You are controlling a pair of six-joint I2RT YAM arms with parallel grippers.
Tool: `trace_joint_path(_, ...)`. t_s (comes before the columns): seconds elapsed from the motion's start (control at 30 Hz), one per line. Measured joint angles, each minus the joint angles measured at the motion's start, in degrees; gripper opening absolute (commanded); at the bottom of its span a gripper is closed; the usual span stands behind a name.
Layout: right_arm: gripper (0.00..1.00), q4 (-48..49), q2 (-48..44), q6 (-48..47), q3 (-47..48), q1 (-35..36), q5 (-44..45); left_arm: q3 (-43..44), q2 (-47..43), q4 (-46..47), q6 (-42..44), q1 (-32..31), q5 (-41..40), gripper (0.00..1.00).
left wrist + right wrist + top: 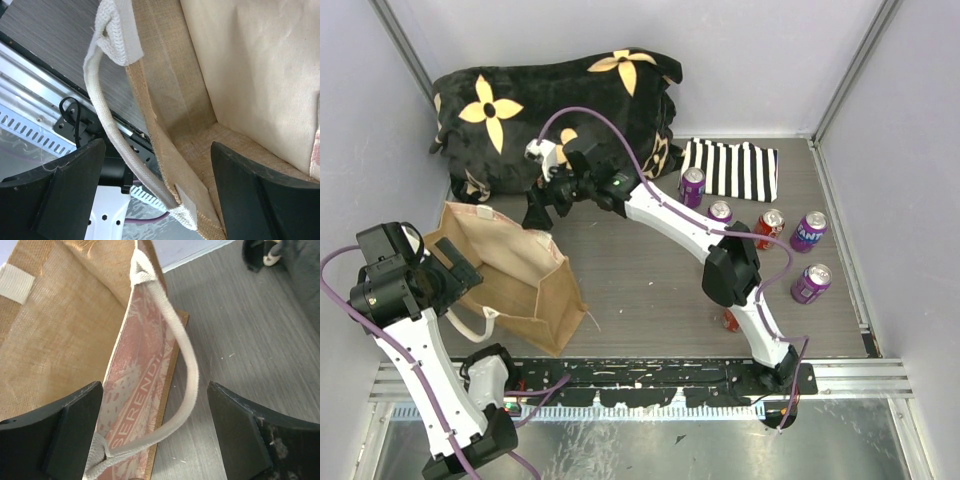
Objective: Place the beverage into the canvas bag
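Left gripper [157, 150] stands spread wide at the left edge of the canvas bag [535, 290]. Its dark fingers [55, 195] straddle the bag's jute side wall and one cream handle [102, 110] without pinching either.

The bag stands on its base on the grey wood-grain table [650, 290] with its mouth up, leaning a little. The long sides of the mouth run diagonally from far left to near right. It is boxy, of coarse tan weave outside. Inside, the wrist views show a cream lining and a bare woven floor.

At the bag's far rim, the right gripper [155, 387] is also spread wide and grips nothing. Between its fingers lie the other webbing handle [187, 360] and a wall printed in faded red with the letters "SEREND".

Behind the bag lies a plush black blanket [550, 100] with yellow flowers. To the bag's right lies a folded black-and-white striped cloth [730, 168].

Further right of the bag, well apart from it, six drinks stand upright, tops up. They are the first purple can [692, 186], the second purple can [720, 211], the red can [770, 228], the Fanta can [808, 230], the nearest purple can [811, 283] and another red can partly hidden under the right arm.
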Motion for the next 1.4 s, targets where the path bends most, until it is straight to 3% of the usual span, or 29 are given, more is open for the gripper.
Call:
trace_joint_path(1.07,0.89,2.4,-1.16,0.92,-3.1,2.84,-4.0,-3.32,-0.31,2.84,-0.22,0.0,3.45,0.92)
trace_joint_path(1.2,0.78,2.19,-1.14,0.55,-3.1,3.5,-3.63,-4.07,-0.63,3.23,-0.24,0.0,3.56,0.9)
trace_joint_path(1.4,0.31,1.75,-0.5,-1.05,-2.99,4.66,-1.38,-7.19,-0.87,5.05,-0.57,0.0,3.8,0.72)
